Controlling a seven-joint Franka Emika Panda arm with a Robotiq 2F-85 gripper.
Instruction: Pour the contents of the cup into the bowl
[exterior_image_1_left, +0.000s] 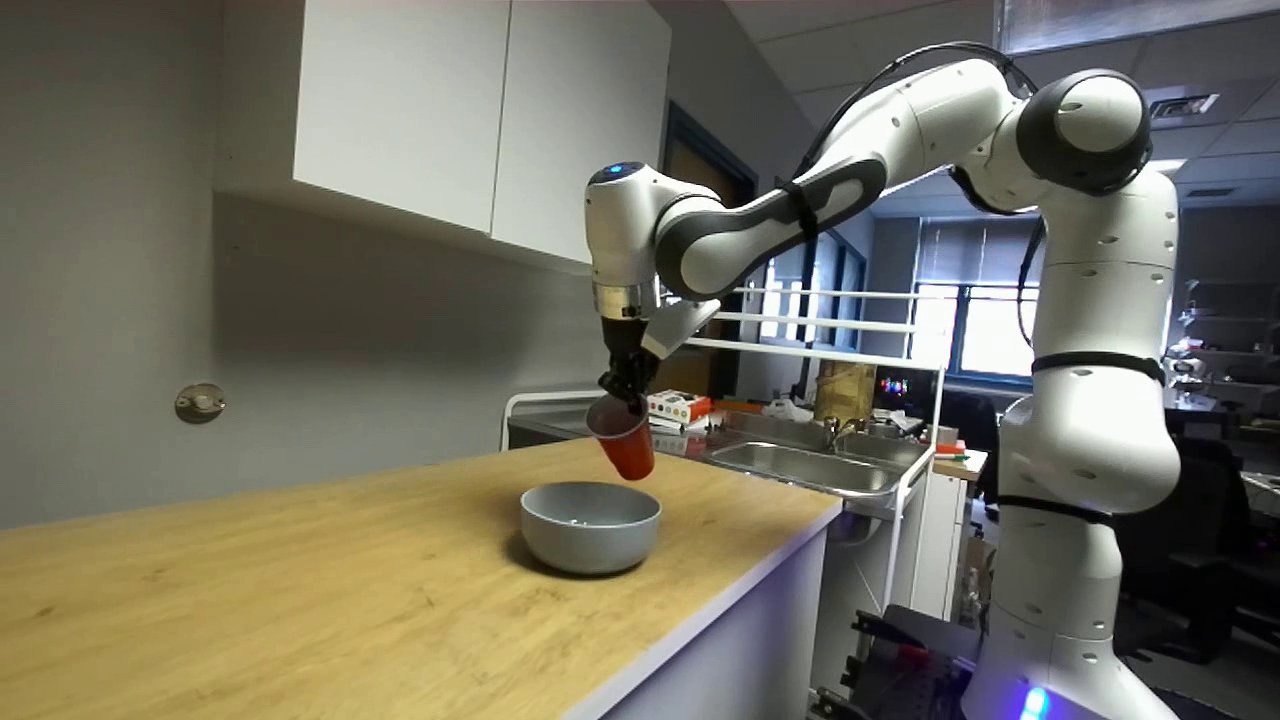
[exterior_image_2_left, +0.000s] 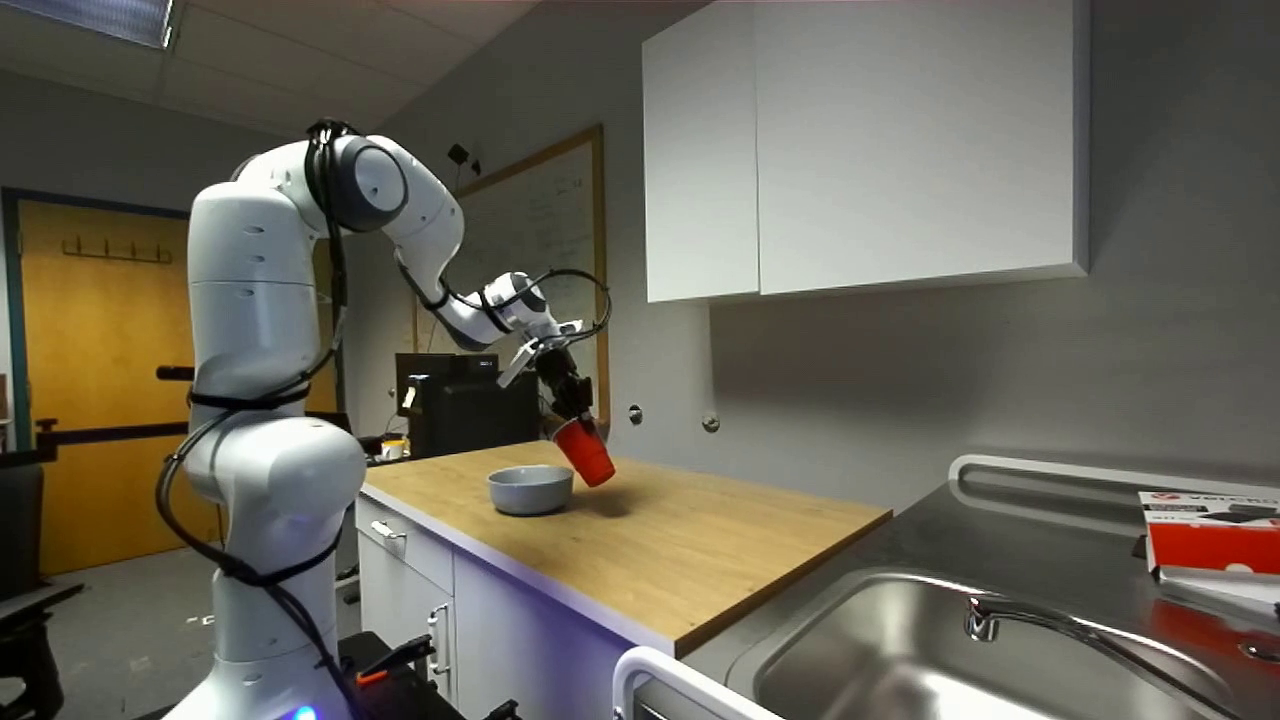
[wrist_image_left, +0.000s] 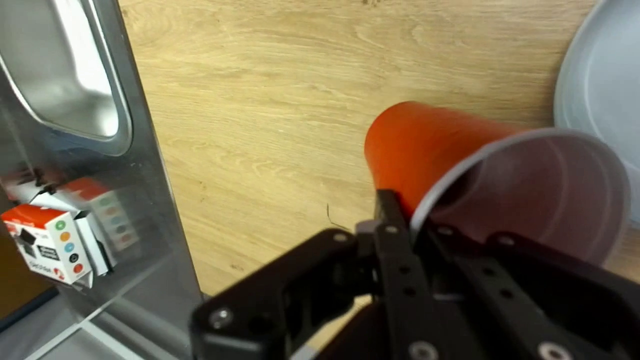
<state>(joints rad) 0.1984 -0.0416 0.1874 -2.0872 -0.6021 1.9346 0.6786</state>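
The red cup (exterior_image_1_left: 630, 450) is tilted in the air in both exterior views (exterior_image_2_left: 586, 456), its mouth up and turned toward the bowl's side. My gripper (exterior_image_1_left: 632, 398) is shut on the cup's rim, one finger outside the wall and one inside; the wrist view shows the gripper (wrist_image_left: 416, 220) and the cup (wrist_image_left: 435, 140) with its pale inside. The cup's contents cannot be made out. The grey-white bowl (exterior_image_1_left: 590, 542) stands upright on the counter, below and beside the cup, not touching it (exterior_image_2_left: 530, 493). A small whitish spot shows inside it. The wrist view shows only part of the bowl (wrist_image_left: 572, 95).
The wooden counter (exterior_image_1_left: 300, 580) carries the bowl. A steel sink (exterior_image_2_left: 900, 650) with a faucet (exterior_image_2_left: 1060, 625) adjoins one end. Red-and-white boxes (wrist_image_left: 45, 245) lie near the sink. White wall cabinets (exterior_image_2_left: 900, 150) hang above. A white rail frame (exterior_image_1_left: 830, 325) stands near the sink.
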